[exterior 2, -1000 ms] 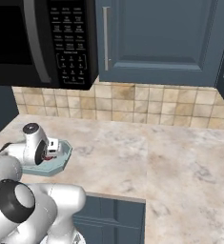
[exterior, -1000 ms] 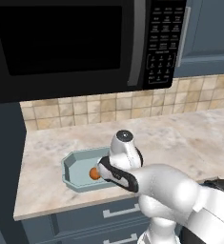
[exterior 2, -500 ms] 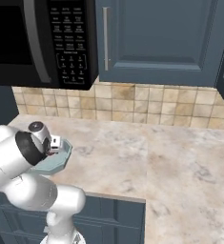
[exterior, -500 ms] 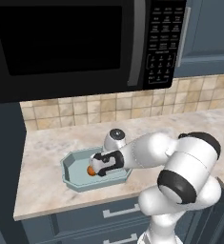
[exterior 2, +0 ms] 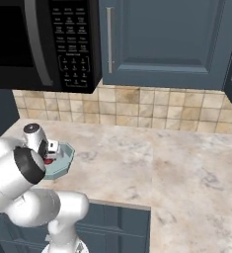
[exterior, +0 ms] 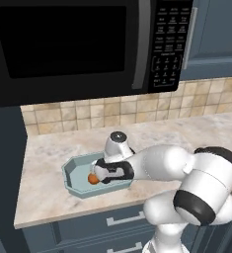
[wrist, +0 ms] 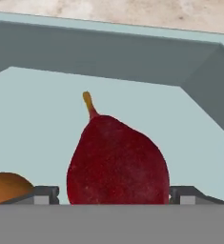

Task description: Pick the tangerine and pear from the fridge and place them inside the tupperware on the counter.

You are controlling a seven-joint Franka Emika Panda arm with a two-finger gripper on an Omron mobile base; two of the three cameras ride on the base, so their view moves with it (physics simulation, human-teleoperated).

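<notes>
The pale blue-green tupperware (exterior: 72, 168) sits on the beige counter (exterior: 43, 197) under the microwave. My gripper (exterior: 105, 174) is down inside it, open around the dark red pear (wrist: 118, 162), which stands stem-up between the finger tips (wrist: 46, 193) just over the tray floor. The orange tangerine (exterior: 93, 179) lies in the tray right beside the gripper, and appears at the lower left of the hand view (wrist: 4, 188). From the right base view, a bit of the red pear (exterior 2: 48, 160) shows at the gripper (exterior 2: 49, 157) over the tupperware (exterior 2: 64, 157). The fridge is out of view.
A black microwave (exterior: 73, 44) hangs low over the tray. Tiled backsplash (exterior 2: 137, 106) runs behind the counter (exterior 2: 152, 163). Blue wall cabinets (exterior 2: 162, 39) sit to the right, and blue drawers (exterior: 102, 225) lie below the counter's edge.
The gripper was already down in the tupperware beside the tangerine and has only shifted a little left and back. The tray and tangerine have shifted slightly left.
</notes>
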